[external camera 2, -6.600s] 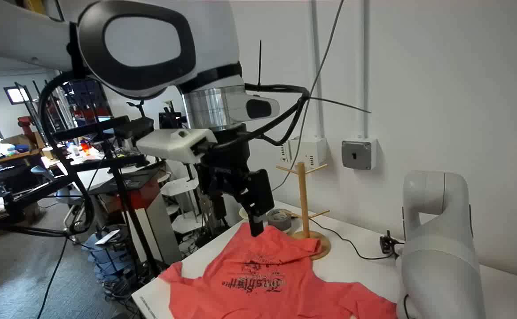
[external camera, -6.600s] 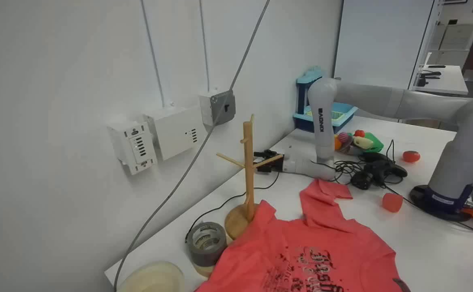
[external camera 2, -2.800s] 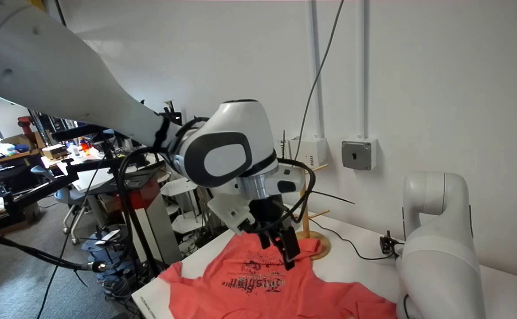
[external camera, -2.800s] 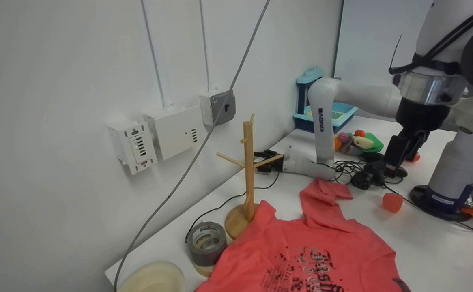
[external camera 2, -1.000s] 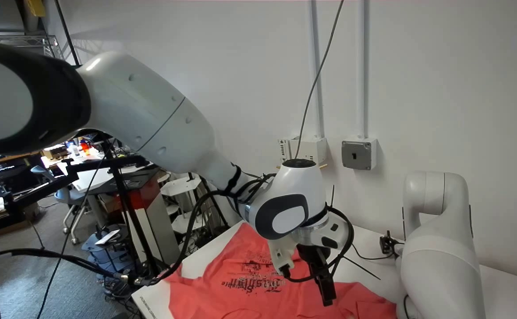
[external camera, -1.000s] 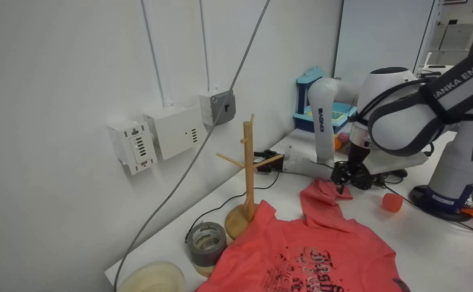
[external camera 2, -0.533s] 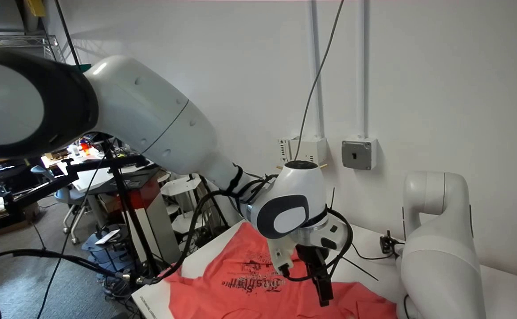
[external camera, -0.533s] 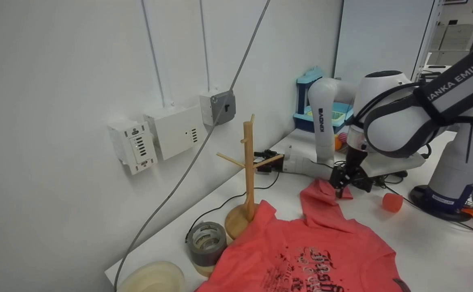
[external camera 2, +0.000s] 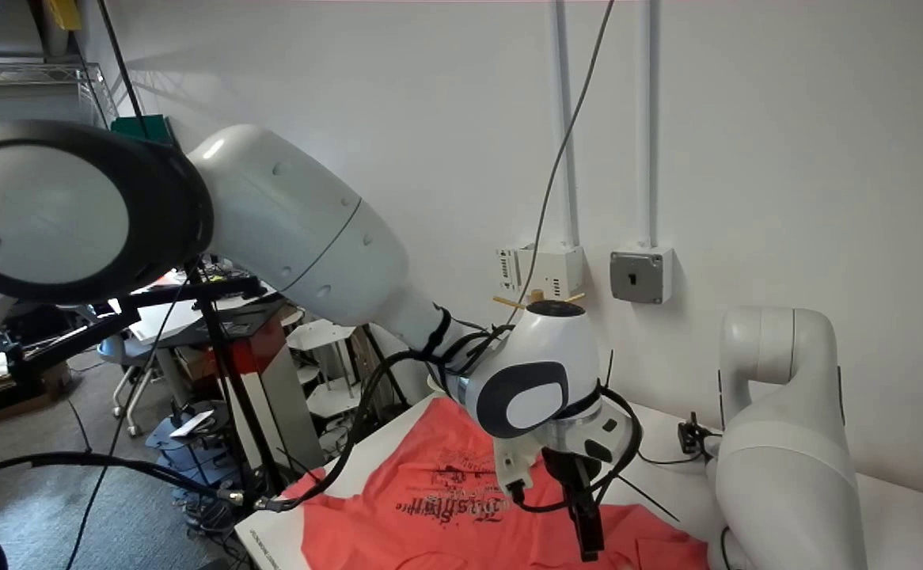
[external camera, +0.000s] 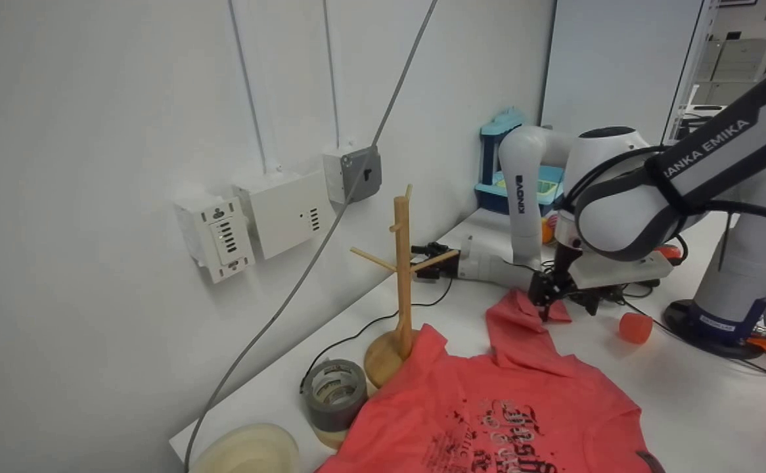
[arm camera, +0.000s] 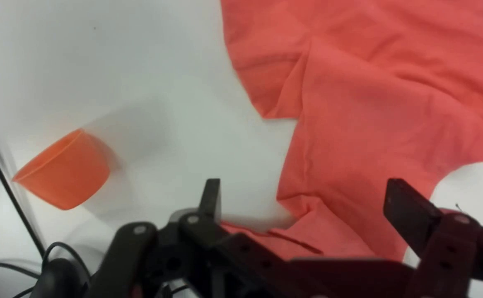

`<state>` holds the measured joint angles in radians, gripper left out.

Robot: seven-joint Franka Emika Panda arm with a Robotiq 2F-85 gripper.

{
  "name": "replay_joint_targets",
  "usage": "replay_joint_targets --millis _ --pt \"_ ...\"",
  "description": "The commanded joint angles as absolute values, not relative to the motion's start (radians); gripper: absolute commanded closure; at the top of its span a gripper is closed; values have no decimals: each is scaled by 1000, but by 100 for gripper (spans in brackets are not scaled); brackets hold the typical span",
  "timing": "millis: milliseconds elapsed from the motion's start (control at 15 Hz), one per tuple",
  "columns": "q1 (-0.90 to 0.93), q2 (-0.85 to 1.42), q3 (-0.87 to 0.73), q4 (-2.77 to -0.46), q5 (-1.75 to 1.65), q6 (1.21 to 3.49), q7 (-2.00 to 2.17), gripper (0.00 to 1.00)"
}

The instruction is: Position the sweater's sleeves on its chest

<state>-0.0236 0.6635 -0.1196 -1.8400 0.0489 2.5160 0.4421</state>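
The coral-red sweater [external camera: 462,407] lies spread on the white table, the dark print on its chest [external camera 2: 446,495] facing up. One sleeve [external camera: 521,332] reaches out toward the grey arm, its end folded over. Above that sleeve's end hangs my gripper [external camera: 540,309], pointing down. In the wrist view my gripper [arm camera: 305,203] is open, with the folded sleeve end [arm camera: 320,231] in view between and beyond the spread fingers; whether they touch cloth I cannot tell. Part of the sweater is hidden behind my wrist in an exterior view, and a black cable crosses its far edge.
An orange cup [arm camera: 65,171] lies on its side near the sleeve, beside black cables. A second grey arm [external camera 2: 786,443] stands close by. Along the wall are a wooden stand [external camera: 403,282], a tape roll [external camera: 335,394] and a pale bowl [external camera: 248,450].
Over several seconds my arm has come across and down to the sleeve's end. In the last second the gripper shifted slightly further over it and lower. The sweater has not visibly moved.
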Motion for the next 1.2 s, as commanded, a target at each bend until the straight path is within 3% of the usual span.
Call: replay_joint_targets --millis 0,1133 --pt "-10 751 -160 -1728 83 2521 516 0" --pt "-17 1063 -239 -1366 85 2530 806 1"
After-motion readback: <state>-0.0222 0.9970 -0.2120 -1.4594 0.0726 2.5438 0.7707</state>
